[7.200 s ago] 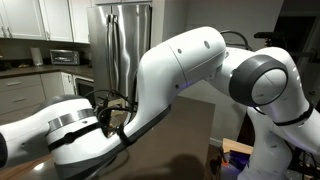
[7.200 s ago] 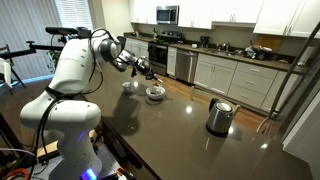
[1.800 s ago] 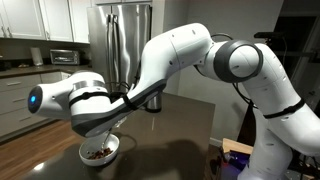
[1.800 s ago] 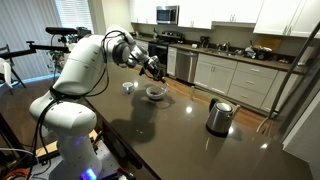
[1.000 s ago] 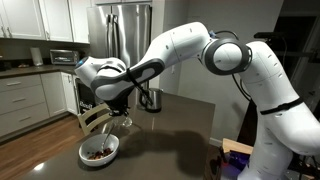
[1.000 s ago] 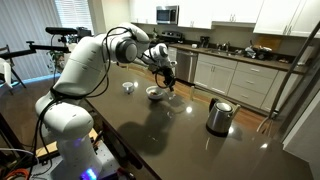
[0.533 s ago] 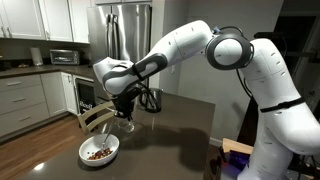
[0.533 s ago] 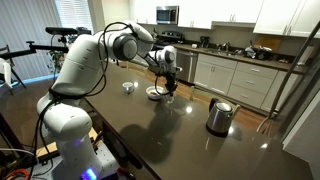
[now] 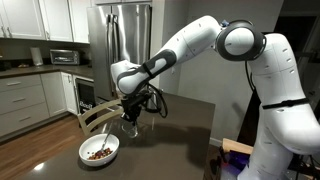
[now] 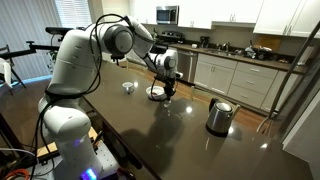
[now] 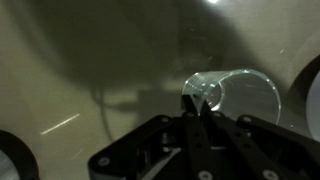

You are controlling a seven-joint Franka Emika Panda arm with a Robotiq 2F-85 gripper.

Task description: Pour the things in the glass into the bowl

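In the dim wrist view, the gripper (image 11: 196, 116) is pinching its jaws together on the near rim of the clear glass (image 11: 243, 95). Nothing is lying inside the glass. In an exterior view the glass is hanging low over the dark countertop (image 9: 185, 135), near the white bowl (image 9: 84, 149), not over it. Whether the glass is touching the countertop is unclear. The brown things (image 9: 97, 154) are sitting in the bowl. A shiny kettle (image 10: 219, 116) is standing well apart.
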